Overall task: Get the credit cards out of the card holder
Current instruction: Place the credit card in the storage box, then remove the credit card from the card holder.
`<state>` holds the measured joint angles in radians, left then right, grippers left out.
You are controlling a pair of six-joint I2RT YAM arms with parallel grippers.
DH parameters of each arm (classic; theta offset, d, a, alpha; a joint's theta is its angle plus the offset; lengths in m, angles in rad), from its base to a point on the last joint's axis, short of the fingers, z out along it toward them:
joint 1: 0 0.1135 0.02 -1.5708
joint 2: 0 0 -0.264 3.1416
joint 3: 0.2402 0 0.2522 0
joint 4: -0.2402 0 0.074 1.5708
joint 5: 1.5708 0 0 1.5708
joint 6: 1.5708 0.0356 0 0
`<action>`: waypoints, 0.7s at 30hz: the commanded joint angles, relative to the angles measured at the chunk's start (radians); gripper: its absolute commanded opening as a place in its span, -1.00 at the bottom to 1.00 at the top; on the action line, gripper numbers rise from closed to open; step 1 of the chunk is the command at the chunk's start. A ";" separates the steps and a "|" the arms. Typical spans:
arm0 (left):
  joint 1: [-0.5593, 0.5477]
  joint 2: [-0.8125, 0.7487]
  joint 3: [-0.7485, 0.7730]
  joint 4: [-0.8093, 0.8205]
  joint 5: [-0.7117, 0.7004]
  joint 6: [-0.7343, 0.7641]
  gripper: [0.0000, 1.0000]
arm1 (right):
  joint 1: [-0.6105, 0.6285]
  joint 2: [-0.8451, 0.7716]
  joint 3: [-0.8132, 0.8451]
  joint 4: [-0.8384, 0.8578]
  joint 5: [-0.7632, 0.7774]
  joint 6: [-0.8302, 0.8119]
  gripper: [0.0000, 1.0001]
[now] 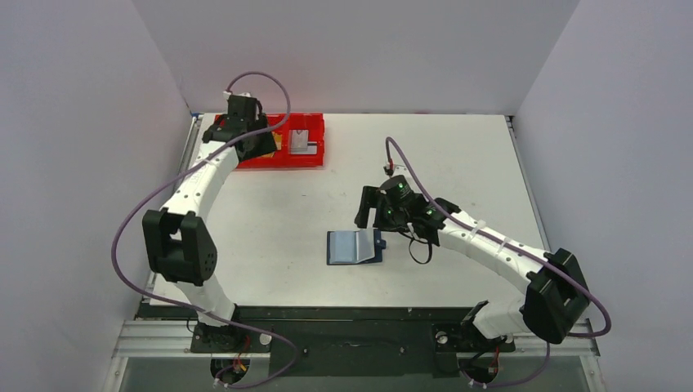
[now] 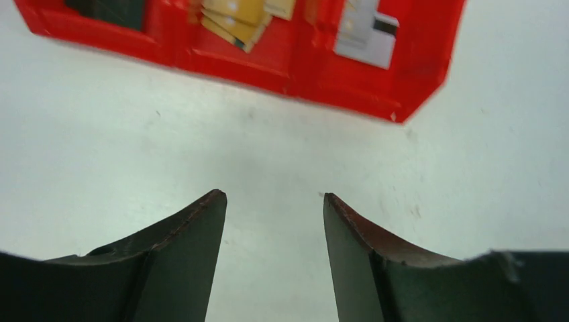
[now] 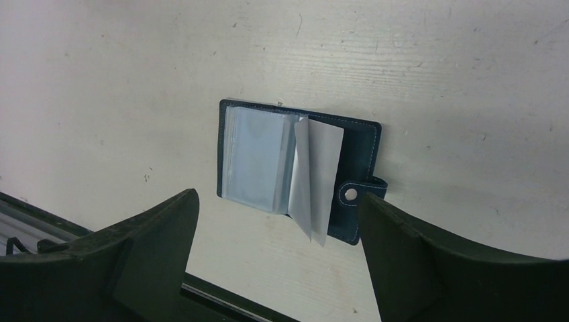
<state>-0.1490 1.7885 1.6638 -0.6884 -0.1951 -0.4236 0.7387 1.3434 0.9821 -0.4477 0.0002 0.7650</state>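
The card holder (image 1: 354,247) lies open on the white table, a dark navy wallet with blue-grey sleeves. In the right wrist view the card holder (image 3: 298,168) has one sleeve standing up at its middle and a snap strap (image 3: 354,194) at its right. My right gripper (image 1: 372,214) hovers just behind it, open wide and empty (image 3: 278,201). My left gripper (image 1: 255,145) is at the red tray, open with nothing between its fingers (image 2: 274,196). Credit cards lie in the tray: a tan-gold card (image 2: 241,17), a silvery-grey card (image 2: 366,33) and a black card (image 2: 107,8).
The red three-compartment tray (image 1: 282,158) stands at the back left of the table, and its near wall (image 2: 282,70) shows just beyond my left fingertips. The table's dark near edge (image 3: 201,288) runs in front of the card holder. Grey walls enclose the table.
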 commanded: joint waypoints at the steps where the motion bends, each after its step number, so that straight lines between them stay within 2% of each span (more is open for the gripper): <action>1: -0.073 -0.193 -0.194 0.085 0.116 -0.074 0.06 | 0.050 0.039 0.073 -0.009 0.056 -0.029 0.65; 10: -0.203 -0.441 -0.522 0.108 0.215 -0.075 0.07 | 0.119 0.097 0.083 0.012 0.113 0.004 0.59; 14: -0.237 -0.501 -0.601 0.128 0.269 -0.084 0.07 | 0.129 0.125 0.082 0.020 0.142 0.014 0.57; 21: -0.261 -0.500 -0.657 0.184 0.326 -0.122 0.07 | 0.135 0.208 0.087 0.051 0.154 0.037 0.47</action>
<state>-0.4068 1.3056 1.0142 -0.5938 0.0750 -0.5179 0.8650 1.5116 1.0283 -0.4442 0.1093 0.7822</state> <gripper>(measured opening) 0.534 0.747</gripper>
